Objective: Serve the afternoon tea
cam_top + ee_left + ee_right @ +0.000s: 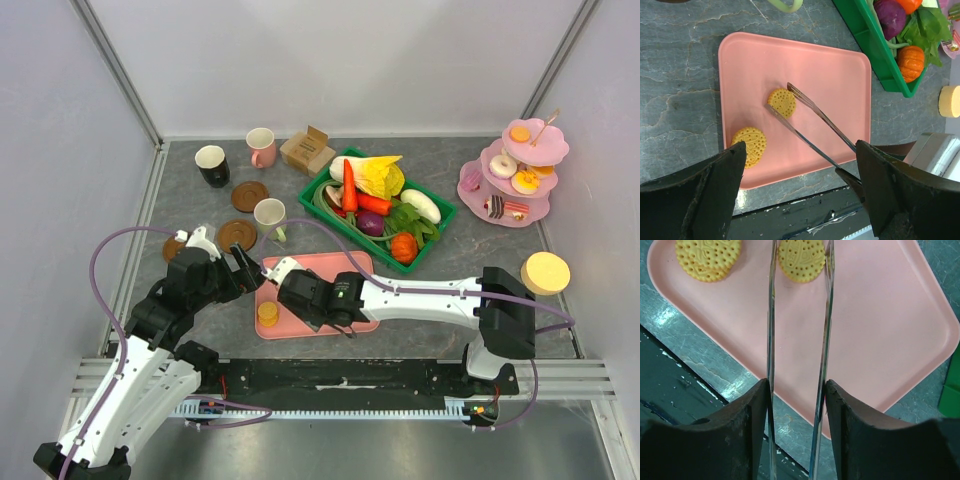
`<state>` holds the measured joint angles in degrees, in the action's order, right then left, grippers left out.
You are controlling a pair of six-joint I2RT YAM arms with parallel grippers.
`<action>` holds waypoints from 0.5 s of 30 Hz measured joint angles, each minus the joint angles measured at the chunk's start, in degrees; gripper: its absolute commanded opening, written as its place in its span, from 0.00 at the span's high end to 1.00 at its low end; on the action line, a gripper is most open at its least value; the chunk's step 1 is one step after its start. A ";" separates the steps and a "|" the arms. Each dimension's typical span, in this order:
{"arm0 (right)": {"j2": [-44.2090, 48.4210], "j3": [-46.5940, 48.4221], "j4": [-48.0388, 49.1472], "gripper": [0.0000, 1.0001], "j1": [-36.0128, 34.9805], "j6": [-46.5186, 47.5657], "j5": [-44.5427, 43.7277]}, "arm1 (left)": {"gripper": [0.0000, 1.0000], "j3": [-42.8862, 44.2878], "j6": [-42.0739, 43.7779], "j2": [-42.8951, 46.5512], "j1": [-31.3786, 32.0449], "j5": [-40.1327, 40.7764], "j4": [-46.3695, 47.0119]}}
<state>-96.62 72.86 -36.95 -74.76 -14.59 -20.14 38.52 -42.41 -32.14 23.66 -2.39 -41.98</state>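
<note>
My right gripper [797,385] [305,292] is shut on a pair of metal tongs [771,330] [816,110]. The tong tips sit on either side of a round orange biscuit [801,259] [782,102] over the pink tray [335,265], close against its edges. A second biscuit [750,145] [268,313] lies near the tray's front left corner. My left gripper [800,150] [240,270] hangs open at the tray's left edge, holding nothing. Black [212,165], pink [261,146] and pale-green [269,214] mugs stand at the back left among brown coasters [249,195].
A green basket [441,216] of toy vegetables stands behind the tray. A pink tiered stand [480,158] with sweets is at the back right. A cardboard box [307,150] sits beside the pink mug. A yellow round piece [545,272] lies at the right.
</note>
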 measured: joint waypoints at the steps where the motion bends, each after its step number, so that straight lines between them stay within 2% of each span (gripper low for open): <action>1: 0.00 0.00 -0.07 0.47 0.07 -0.20 0.02 | 0.04 0.00 0.00 0.00 0.00 0.00 0.00; 4: 0.00 0.00 -0.28 0.50 0.15 -0.44 0.09 | 0.04 0.00 0.00 0.00 0.00 0.00 0.00; 15: -0.11 1.29 -2.71 0.42 0.13 -0.35 0.39 | 0.04 0.00 0.00 0.00 0.00 0.02 0.00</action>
<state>-96.73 74.15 -39.66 -74.63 -14.94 -19.75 38.52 -42.41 -32.14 23.66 -2.37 -41.98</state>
